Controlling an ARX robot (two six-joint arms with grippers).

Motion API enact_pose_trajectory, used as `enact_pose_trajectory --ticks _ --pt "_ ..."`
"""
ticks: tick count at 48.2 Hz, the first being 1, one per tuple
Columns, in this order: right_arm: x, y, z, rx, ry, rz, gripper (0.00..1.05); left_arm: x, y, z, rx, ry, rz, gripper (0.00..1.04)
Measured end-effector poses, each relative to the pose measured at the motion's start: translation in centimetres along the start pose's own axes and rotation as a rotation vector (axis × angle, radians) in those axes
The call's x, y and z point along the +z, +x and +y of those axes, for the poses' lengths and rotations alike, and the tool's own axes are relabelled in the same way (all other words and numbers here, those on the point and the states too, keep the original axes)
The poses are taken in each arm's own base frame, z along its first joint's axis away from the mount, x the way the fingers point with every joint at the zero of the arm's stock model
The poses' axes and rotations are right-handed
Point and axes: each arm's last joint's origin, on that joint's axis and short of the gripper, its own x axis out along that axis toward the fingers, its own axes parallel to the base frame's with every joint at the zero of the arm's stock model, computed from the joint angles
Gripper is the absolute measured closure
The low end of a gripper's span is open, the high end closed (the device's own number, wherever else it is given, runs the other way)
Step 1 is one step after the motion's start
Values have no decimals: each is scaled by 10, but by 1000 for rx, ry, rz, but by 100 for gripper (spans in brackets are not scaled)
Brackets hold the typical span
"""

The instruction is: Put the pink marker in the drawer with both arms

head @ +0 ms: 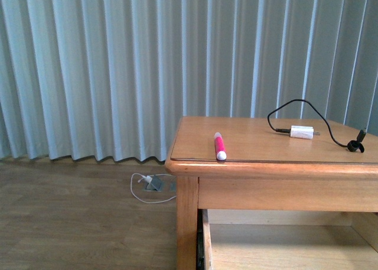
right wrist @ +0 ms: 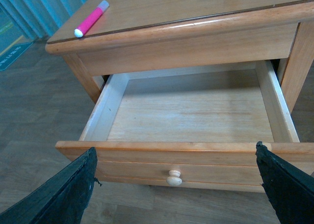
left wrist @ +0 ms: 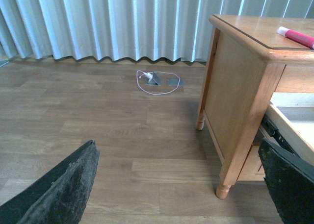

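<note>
Both of your grippers are spread wide and empty: left gripper (left wrist: 176, 143) beside the table (head: 254, 137), right gripper (right wrist: 175, 147) before its drawer (right wrist: 196, 161), pulled out to receive the pink marker (head: 219, 146), which lies on the table near its front edge.

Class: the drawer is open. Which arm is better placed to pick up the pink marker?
Left. The pink marker lies near the table's left end, on the left gripper's side; the right gripper faces the drawer.
</note>
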Motion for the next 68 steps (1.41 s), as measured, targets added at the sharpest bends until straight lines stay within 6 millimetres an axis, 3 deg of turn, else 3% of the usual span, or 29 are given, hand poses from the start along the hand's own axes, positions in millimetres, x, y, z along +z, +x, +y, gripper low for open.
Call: enact_pose_trajectory --ticks 16,21,26,35,46,52,59,63,68 --pt "0 0 0 0 -2 0 8 0 0 0 0 0 0 6" --pt "0 0 0 0 -2 0 8 1 2 -3 219 -29 -4 6" --pt "0 0 0 1 -2 0 8 0 5 -10 317 -28 47 6" --pt "0 0 0 1 -2 0 8 34 26 -9 287 -48 54 6" --pt "0 0 0 1 -2 0 8 82 90 -14 113 4 66 6" --pt "0 0 0 1 -2 0 8 103 148 -32 -43 44 65 6" --pt "0 0 0 1 -2 0 8 115 208 -65 -174 74 98 6" --pt "0 0 0 1 -2 0 8 116 240 -95 -262 84 115 6" --pt "0 0 0 1 -2 0 8 116 268 -124 -332 88 139 6"
